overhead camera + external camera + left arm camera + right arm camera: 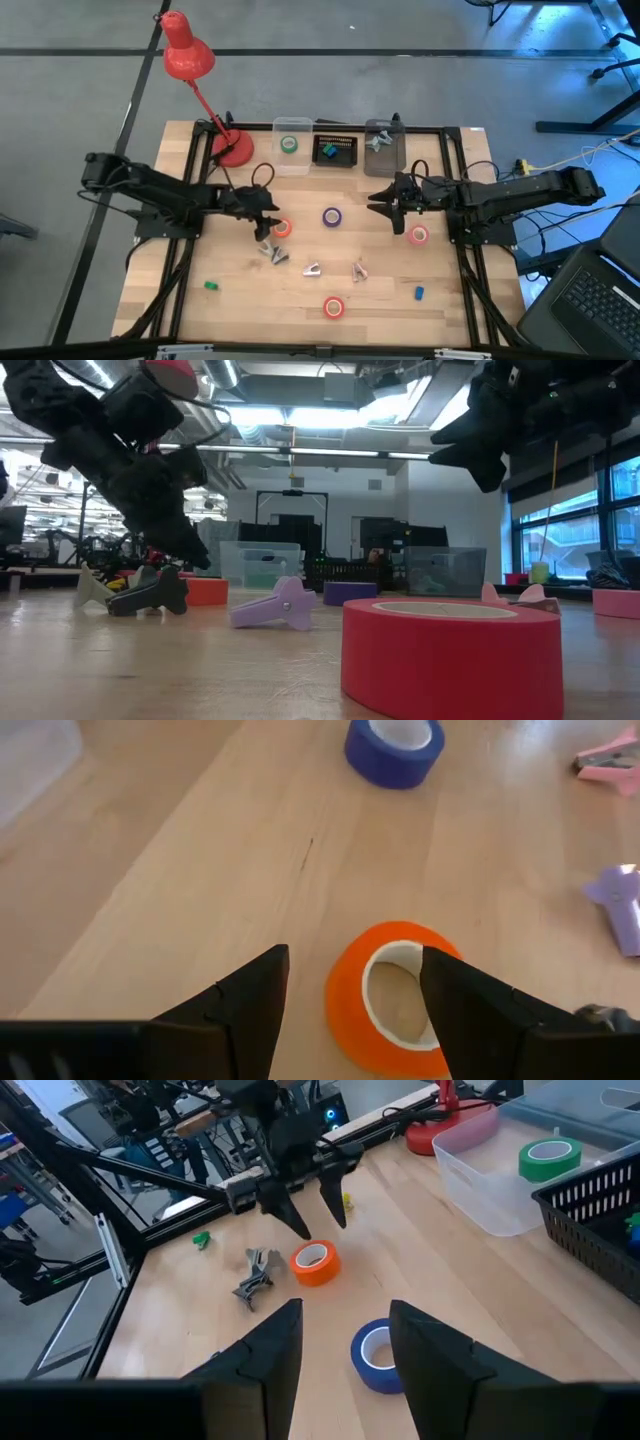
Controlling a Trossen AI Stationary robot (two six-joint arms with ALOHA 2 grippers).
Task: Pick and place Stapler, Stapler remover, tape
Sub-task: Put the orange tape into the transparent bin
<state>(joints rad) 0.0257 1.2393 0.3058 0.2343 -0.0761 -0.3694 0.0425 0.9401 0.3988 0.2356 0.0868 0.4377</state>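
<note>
Closest to the low camera, a red tape roll (450, 650) is sitting flat on the wooden table (240, 300), near its front edge in the overhead view. Behind it, a lilac staple remover (278, 605) and a dark grey one (150, 595) are lying on the boards.

Over on the left, the left gripper (268, 222) is hanging just above an orange tape roll (392, 998), its fingers spread wide and gripping nothing; from its wrist camera the roll is showing between the two dark fingers (245, 1005). A blue-purple tape roll (332, 216) is lying flat near the table's middle, between the two arms.

On the right, the right gripper (392, 200) is hovering well above the table, its fingers parted and empty, pointing toward the blue-purple roll. A pink-red tape roll (418, 235) is resting just in front of that arm.

At the back edge, a green tape roll (289, 144) is sitting inside a clear bin (293, 165), beside a black basket (336, 157) and a second clear bin (392, 160). A red desk lamp (188, 58) is standing at the back left corner.
</note>
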